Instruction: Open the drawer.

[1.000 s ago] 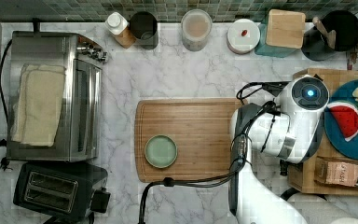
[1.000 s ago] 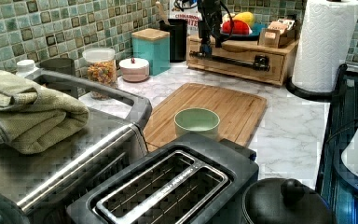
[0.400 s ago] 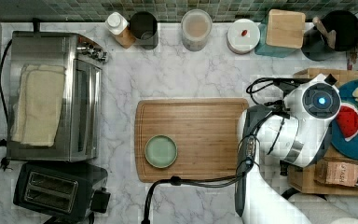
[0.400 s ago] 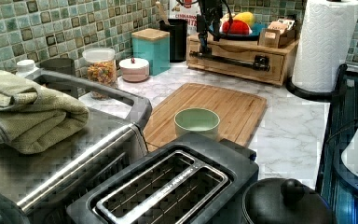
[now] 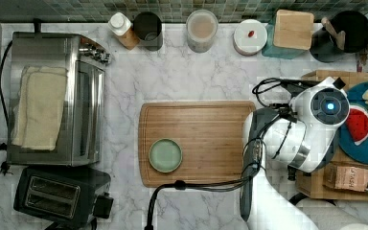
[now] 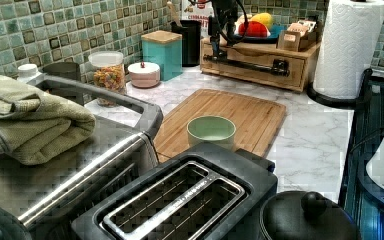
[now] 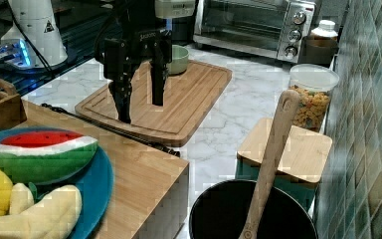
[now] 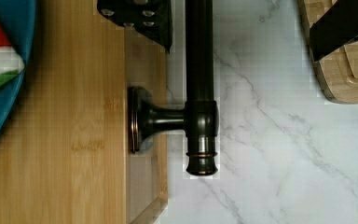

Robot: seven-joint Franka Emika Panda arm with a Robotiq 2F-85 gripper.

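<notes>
While the gripper (image 7: 140, 102) hangs spread astride the cylindrical dark-bronze bar handle (image 8: 199, 84), the smooth light-wood drawer (image 6: 252, 67) sits at the marble counter's (image 5: 191, 76) tiled-wall edge.

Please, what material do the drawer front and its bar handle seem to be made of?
The drawer front looks like light-brown wood with a matte finish: faint grain lines show in the wrist view. Its handle looks like dark metal, possibly bronze-toned, with a smooth semi-gloss surface: soft highlights run along the bar and its round post.
</notes>
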